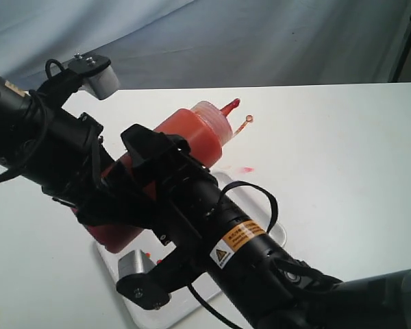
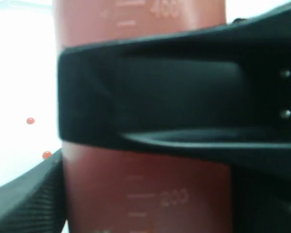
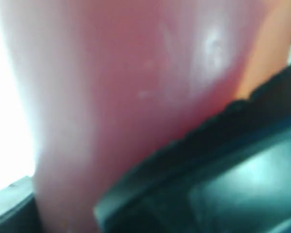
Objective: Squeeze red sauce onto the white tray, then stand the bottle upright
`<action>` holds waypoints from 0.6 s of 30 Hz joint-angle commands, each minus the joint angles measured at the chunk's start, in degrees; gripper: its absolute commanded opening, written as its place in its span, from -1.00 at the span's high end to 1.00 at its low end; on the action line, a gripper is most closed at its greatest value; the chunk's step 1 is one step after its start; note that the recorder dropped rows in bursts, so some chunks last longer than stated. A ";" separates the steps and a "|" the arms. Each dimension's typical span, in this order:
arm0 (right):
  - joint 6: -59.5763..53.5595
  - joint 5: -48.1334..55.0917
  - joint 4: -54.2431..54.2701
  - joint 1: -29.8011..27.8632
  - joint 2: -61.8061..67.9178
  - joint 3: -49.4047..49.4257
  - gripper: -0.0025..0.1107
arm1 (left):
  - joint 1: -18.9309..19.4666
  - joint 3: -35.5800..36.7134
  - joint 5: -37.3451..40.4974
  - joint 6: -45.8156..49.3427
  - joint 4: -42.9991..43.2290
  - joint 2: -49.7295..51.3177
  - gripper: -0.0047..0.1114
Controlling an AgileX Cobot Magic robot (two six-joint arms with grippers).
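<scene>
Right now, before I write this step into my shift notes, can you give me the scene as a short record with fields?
bottle: held tilted over the white tray, nozzle pointing up and away
left gripper: shut on the bottle's lower body
right gripper: shut on the bottle nearer the cap
tip cap: off the nozzle, on its tether
red sauce: small drops on the tray
smear: red, seemingly on the table beyond the tray
upright step: not yet done
</scene>
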 commanded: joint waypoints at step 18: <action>-0.67 -9.88 -11.29 0.78 -2.11 -2.20 0.96 | -0.32 1.07 10.02 -4.88 9.58 0.60 0.92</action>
